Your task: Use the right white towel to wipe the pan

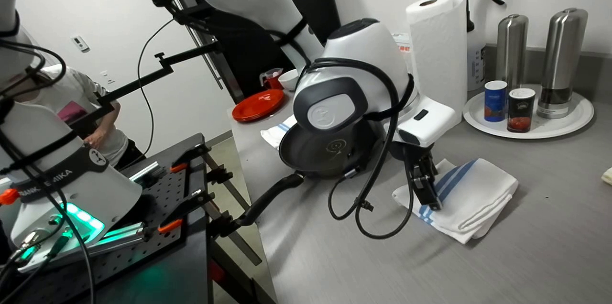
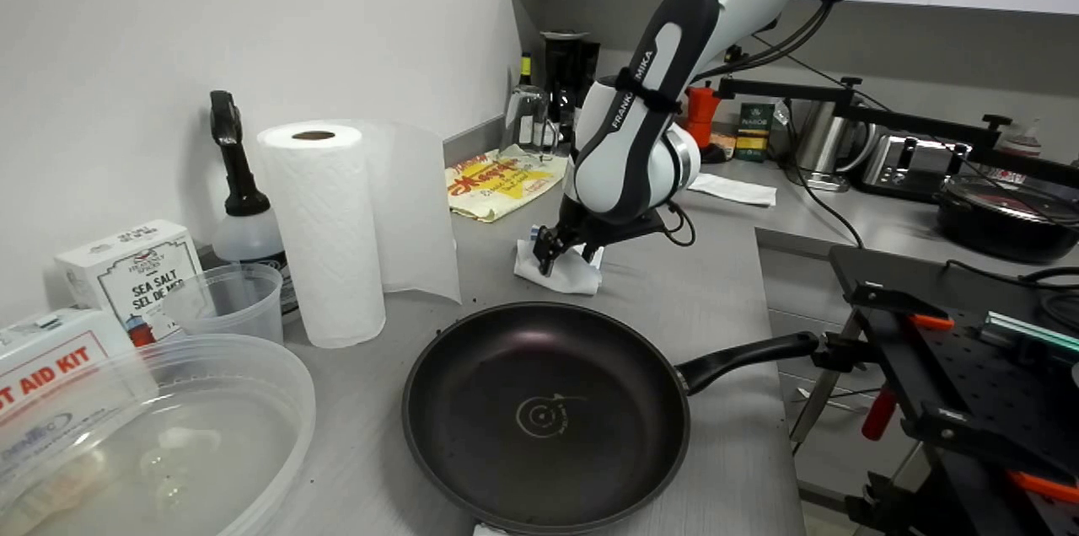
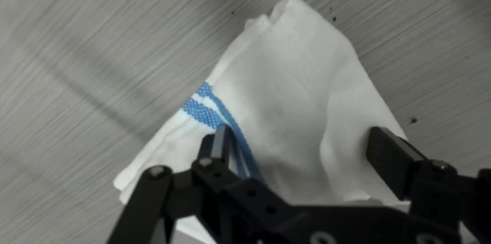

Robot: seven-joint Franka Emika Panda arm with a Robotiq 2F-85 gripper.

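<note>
Up front in an exterior view, the black pan (image 2: 544, 405) sits on the counter (image 2: 742, 460), handle (image 2: 750, 360) jutting past the edge, and beyond lies the blue-striped white towel (image 2: 574, 277), under the fingers (image 3: 391, 159), which the wrist view shows wide apart, with a toaster (image 2: 930, 169) farther back.

In an exterior view, you have the pan (image 2: 548, 418) on the counter (image 2: 733, 435), paper-towel roll (image 2: 324, 241) left of it, towel (image 2: 569, 276) behind it and apart. In the wrist view, the towel lies under your gripper (image 3: 299, 132), partly between the fingers (image 3: 389, 159).
</note>
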